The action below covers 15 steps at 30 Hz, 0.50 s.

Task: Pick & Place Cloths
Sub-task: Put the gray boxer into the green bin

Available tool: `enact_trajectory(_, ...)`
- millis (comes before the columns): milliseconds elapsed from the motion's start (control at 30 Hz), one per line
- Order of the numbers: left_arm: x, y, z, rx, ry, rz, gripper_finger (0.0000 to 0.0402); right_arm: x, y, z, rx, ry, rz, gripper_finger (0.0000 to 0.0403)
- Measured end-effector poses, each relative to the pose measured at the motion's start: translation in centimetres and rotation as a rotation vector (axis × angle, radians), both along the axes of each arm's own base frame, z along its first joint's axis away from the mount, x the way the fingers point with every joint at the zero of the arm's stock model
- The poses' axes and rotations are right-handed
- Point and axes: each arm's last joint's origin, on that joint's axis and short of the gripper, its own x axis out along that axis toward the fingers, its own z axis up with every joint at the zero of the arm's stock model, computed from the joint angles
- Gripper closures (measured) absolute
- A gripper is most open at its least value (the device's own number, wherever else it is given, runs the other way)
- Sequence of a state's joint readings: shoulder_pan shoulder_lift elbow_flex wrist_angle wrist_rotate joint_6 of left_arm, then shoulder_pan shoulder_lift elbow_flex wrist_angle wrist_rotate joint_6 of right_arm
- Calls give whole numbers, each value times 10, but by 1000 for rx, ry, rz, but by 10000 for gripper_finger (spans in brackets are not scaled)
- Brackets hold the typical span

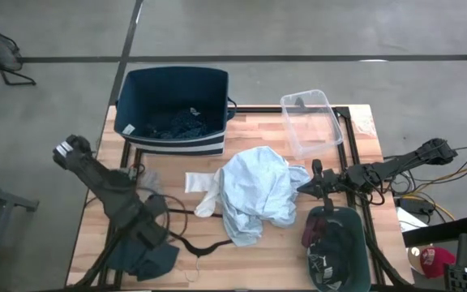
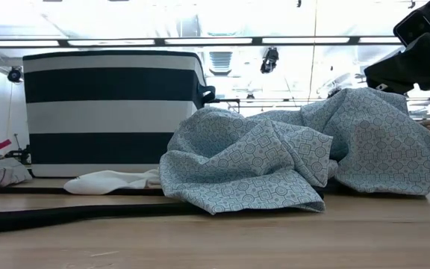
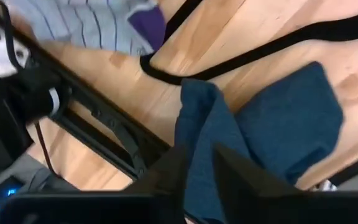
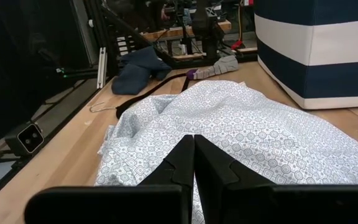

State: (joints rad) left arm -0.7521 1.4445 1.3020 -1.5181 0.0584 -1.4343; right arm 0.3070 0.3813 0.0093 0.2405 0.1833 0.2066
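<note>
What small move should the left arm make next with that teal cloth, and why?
Probably open the left gripper wider and lower it to the cloth. Its fingers hover above the teal cloth, which lies on the table, far from the striped bin. The right gripper is shut above the pale-blue shirt.

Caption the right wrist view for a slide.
Shut right gripper poised over the pale-blue shirt, striped bin beyond.

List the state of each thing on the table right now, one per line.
Pale-blue shirt: crumpled mid-table.
Dark teal cloth: on the table, below left pincer fingers, which stand parted.
Right pincer: shut, empty, over the shirt.
Striped bin: upright, dark cloth inside.
Clear container: open, empty.
Hanger: lying flat.
</note>
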Motion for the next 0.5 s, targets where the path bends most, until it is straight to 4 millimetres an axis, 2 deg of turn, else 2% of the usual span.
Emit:
enact_trajectory(100,-4,-11,-12,20,54,34,262,0,0,0,0,0,0,394)
enact_trajectory(267,-5,-30,-33,-57,101,38,184,0,0,0,0,0,1,394)
enact_trajectory(367,-3,-38,-44,-83,91,26,154,0,0,0,0,0,0,394)
enact_trajectory(500,-5,-42,-60,-60,135,18,136,0,0,0,0,0,0,394)
